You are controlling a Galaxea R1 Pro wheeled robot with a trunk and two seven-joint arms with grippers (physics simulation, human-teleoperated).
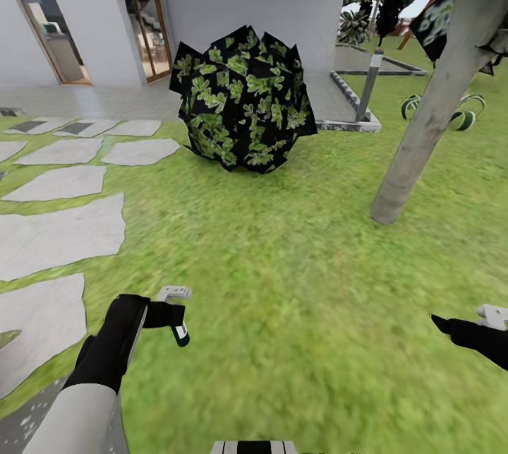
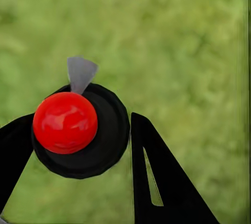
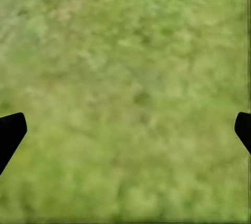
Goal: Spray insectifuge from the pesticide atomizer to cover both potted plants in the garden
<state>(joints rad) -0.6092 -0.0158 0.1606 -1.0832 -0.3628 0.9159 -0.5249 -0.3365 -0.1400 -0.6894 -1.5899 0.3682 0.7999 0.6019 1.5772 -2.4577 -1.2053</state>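
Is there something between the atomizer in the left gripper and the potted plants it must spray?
Cannot say: the potted plants are not visible. The left gripper holds the atomizer over open lawn. Ahead stand a dark round shrub and a leaning tree trunk.

Dark round shrub near stepping stones; tree trunk well apart.

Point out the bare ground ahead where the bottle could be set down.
Open lawn lies between the stepping stones, the dark round shrub and the leaning tree trunk. The left gripper holds the pesticide atomizer. It gets crowded near shrub and trunk.
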